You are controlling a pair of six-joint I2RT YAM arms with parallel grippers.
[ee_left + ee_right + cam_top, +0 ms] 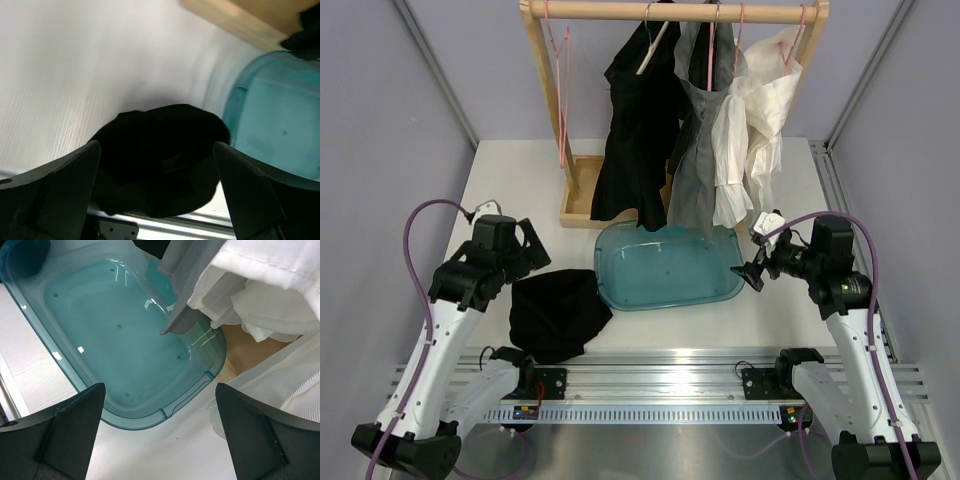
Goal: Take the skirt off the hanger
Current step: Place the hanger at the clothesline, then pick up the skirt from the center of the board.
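**Black skirt on the table, both grippers free**

On the left, the left gripper (155,146) hovers with its jaws spread wide and nothing between them, just above a heap of black cloth (558,312) lying on the table beside the teal tub (660,270). From there the reach to the rack is long. An empty pink hanger (563,90) hangs at the left end of the wooden rail (620,11), with a black garment (635,130) next along.

A grey garment hangs near the middle of the rail from another pink hanger (710,60), wedged between the black garment and a white garment (760,110). Its lower corner dangles over the far side of the tub. How its waist is fixed to the hanger cannot be made out among the folds.

The skirt is already off its hanger.

The white fabric drapes against the grey garment's right side.

On the right, the right gripper (160,387) is also fully parted and empty. It sits over the tub's right end, near the grey hem.
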